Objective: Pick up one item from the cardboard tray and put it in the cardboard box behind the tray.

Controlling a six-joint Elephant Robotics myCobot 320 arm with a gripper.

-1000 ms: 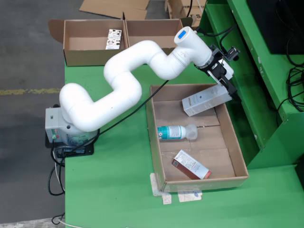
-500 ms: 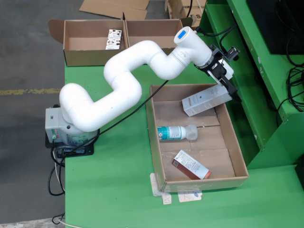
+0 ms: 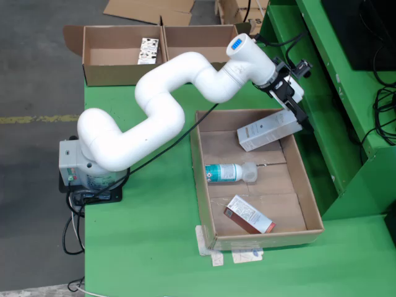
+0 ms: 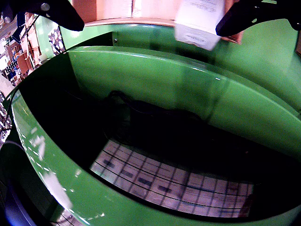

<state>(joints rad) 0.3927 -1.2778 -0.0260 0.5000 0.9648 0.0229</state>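
Green tabletop (image 3: 148,247) fills most of the fixed view, with grey concrete floor to its left and a green frame along its right side. In the far right corner of the cardboard tray (image 3: 204,185) a white carton (image 3: 267,130) with a brown end rests tilted, its right end higher and leaning against the tray's wall. In the gripper-mounted view the same carton (image 4: 199,21) sits at the top edge with a dark finger (image 4: 247,18) against its right side, while the other finger (image 4: 54,12) stands well apart at the upper left; so the carton is not held between the fingers, and it lies leaning in the tray.

Below it in the tray lies a clear bottle with a teal label (image 3: 230,172) on its side, and nearer the front a red-and-white carton (image 3: 249,215) lies diagonally. Scraps of tape (image 3: 232,253) stick to the table at the tray's front edge.

At the far edge of the table stand two open cardboard boxes: the left box (image 3: 102,74) holds a small patterned packet (image 3: 148,51) against its back wall, and the right box (image 3: 189,38) is partly hidden by the white arm (image 3: 161,105), whose base (image 3: 77,164) is fixed at the table's left edge.
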